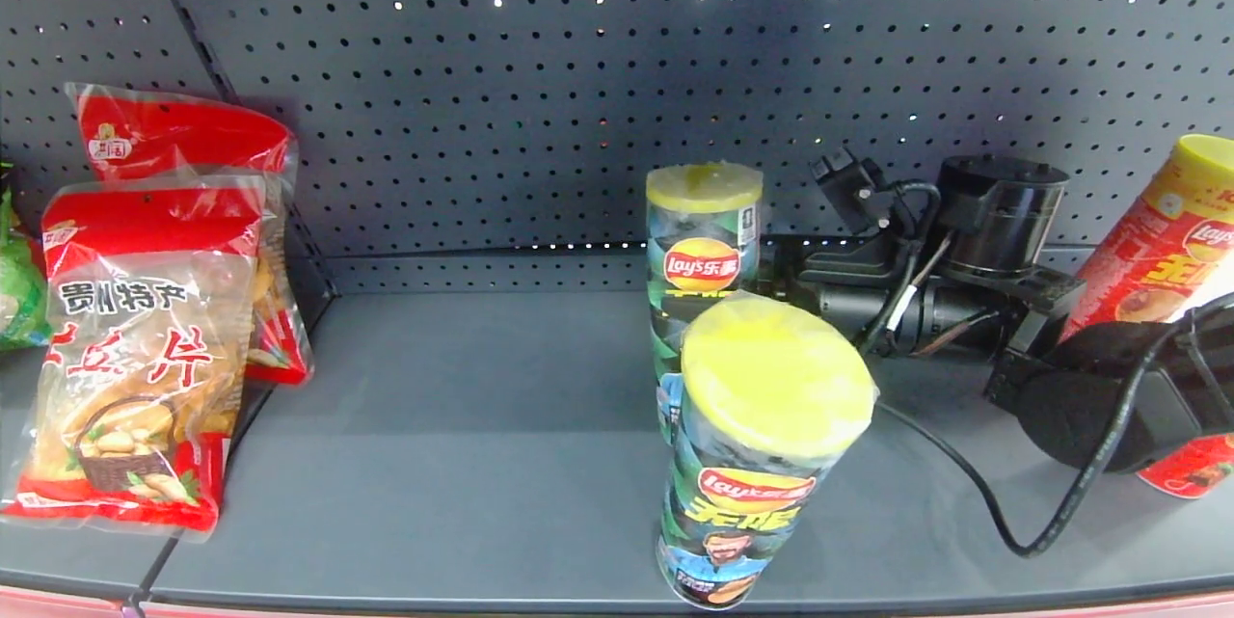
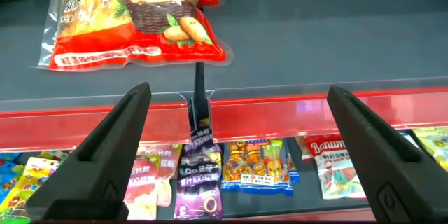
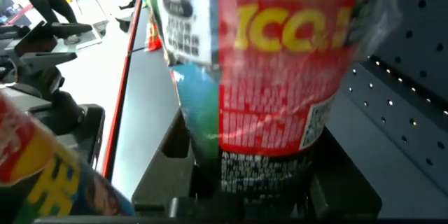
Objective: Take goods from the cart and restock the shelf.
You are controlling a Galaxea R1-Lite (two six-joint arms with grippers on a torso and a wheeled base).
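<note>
The front green canister (image 1: 762,444) stands upright near the shelf (image 1: 463,425) edge, so restocking looks partly done, with bare room left. At the left lean 2 red snack bags (image 1: 135,348). The left gripper (image 2: 238,89) hangs spread and empty. A 2nd green canister (image 1: 702,242) is held by the right gripper (image 1: 786,269). A tilted red canister (image 1: 1162,242) is cut off at the right.

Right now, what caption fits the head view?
Right gripper holds the rear one of two green cans on the shelf.

shelf (image 1: 482,425) grey | green chip cans (image 1: 766,444) upright, centre | red snack bags (image 1: 135,348) left
</note>
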